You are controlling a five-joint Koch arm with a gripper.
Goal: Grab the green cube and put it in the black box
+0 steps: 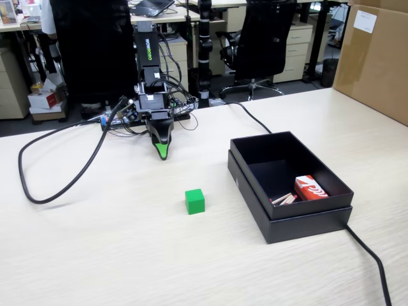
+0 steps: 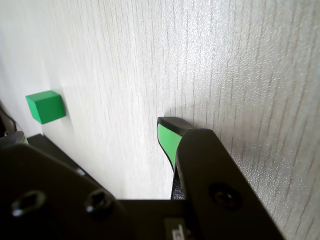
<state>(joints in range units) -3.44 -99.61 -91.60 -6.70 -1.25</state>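
green cube (image 1: 195,201) untouched on table, left of black box (image 1: 255,188) | gripper (image 1: 163,153) far, empty, jaw gap indiscernible | grasp and placement pending

even bright office light, soft shadows; wrist view glare on table (image 2: 150,75), near gripper (image 2: 170,137) blurred.

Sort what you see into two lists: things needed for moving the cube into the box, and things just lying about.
Needed: green cube; black box; gripper.

Lying about: red-and-white packet and thin sticks already inside the box; black cable; cardboard carton; office chairs behind the table.
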